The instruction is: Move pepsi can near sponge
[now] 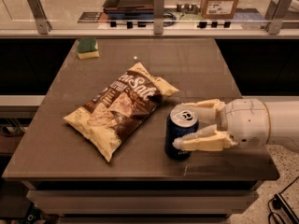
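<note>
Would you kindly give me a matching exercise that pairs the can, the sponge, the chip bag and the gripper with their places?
Things:
1. can
2. sponge
3. chip bag
4. gripper

Places:
A. far left corner of the table
B. lying flat mid-table
C. reaching in from the right, at the can
D. upright near the front edge

Pairs: 1-D, 2-A, 3-B, 4-C
</note>
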Available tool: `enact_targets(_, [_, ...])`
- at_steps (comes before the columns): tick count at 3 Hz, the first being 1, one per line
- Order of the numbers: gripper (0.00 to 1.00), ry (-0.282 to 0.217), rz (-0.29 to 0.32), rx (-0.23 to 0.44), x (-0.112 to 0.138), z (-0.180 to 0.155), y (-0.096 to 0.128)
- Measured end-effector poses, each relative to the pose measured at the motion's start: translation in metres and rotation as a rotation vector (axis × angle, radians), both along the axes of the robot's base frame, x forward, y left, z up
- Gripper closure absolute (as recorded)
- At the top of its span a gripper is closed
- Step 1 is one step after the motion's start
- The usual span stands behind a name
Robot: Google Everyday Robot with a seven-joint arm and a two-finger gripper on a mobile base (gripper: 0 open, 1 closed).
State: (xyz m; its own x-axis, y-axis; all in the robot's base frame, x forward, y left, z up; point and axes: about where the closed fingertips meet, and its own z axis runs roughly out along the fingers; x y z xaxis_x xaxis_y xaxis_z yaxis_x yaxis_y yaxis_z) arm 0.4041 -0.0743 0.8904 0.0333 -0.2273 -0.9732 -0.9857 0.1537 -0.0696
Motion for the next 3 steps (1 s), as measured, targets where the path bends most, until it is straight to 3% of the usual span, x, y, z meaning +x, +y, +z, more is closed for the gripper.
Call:
enact_targets(2, [0.86,-0.004,0.008,-0.003,-0.0012,0.0019,0.0040])
enact_targets(3, [1.00,-0.006,0.011,-0.005,-0.0018,0.0029,0.0060])
